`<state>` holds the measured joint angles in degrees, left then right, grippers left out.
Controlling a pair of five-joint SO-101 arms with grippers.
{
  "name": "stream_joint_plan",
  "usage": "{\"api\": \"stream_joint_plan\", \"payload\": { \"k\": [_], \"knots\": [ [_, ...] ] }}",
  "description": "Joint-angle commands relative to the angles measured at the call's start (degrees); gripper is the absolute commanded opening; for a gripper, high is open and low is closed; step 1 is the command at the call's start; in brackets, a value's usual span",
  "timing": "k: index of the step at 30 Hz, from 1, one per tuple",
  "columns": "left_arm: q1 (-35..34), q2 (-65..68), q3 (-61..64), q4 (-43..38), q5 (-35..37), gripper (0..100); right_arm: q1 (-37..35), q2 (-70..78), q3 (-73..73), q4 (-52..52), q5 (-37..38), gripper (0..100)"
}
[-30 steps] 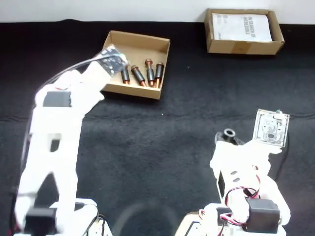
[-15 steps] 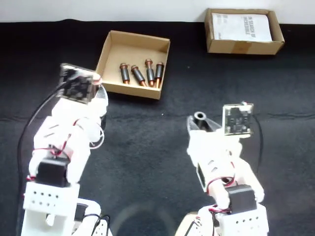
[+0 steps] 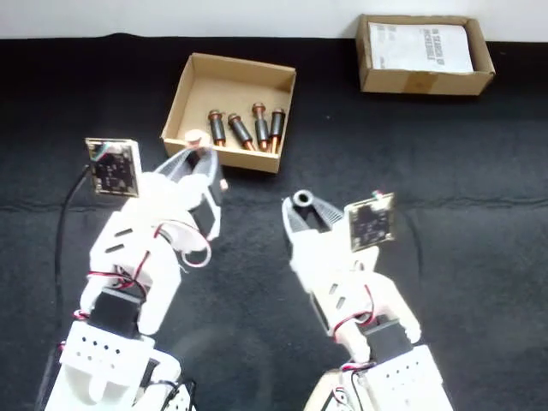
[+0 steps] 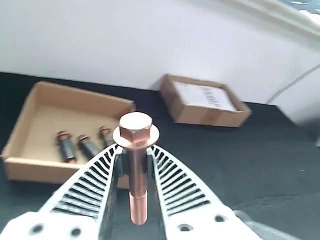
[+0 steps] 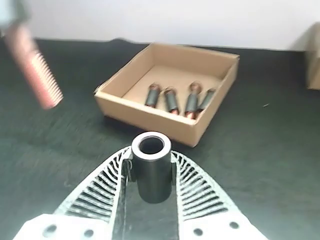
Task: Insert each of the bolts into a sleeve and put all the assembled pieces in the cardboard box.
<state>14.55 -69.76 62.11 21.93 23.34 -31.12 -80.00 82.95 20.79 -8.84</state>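
Copper-coloured hex-head bolt [image 4: 135, 175], likely stiff and slippery, is clamped just below its head in the left tool [image 4: 135, 150]; the right tool [image 5: 151, 159] clasps the dark metal sleeve [image 5: 151, 175] by its wall.

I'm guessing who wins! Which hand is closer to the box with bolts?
Left. The left hand is at the front wall of the cardboard box; the right hand is clearly farther away.

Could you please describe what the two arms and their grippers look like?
The left arm and right arm are white plastic with black motors, loose red, white and black wires, and a small square circuit board at each wrist. The left gripper and right gripper have white tapering fingers with ribbed, slotted sides.
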Motion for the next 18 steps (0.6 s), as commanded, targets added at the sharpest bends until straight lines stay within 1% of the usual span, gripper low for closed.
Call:
{"api": "stream_joint_plan", "payload": {
  "k": [1,4,7,8,11,12,18],
  "knots": [
    [8.04,-1.36,-0.75,-2.37,0.35,1,-2.59,-0.31,2.95,-4.09,0.00,0.8],
    [12.44,-1.36,-0.75,-2.37,0.35,1,-3.30,-0.31,5.32,-5.93,0.00,0.8],
    [14.02,-1.19,-0.75,-2.20,-0.18,1,-3.30,-0.31,6.11,-6.64,0.09,0.8],
    [14.02,-1.10,-0.75,-2.20,-1.93,1,-3.30,-0.31,6.11,-6.64,0.09,0.8],
    [14.11,-0.92,-0.31,-2.20,-10.37,1,-3.21,-0.31,6.02,-6.64,0.26,0.8],
    [14.11,-0.92,-0.31,-2.20,-11.96,1,-3.21,-0.31,5.93,-6.64,0.26,0.8],
    [14.11,-0.84,1.36,-2.55,-14.07,1,-3.38,-0.31,5.67,-6.64,0.18,0.8]
  ]
}}
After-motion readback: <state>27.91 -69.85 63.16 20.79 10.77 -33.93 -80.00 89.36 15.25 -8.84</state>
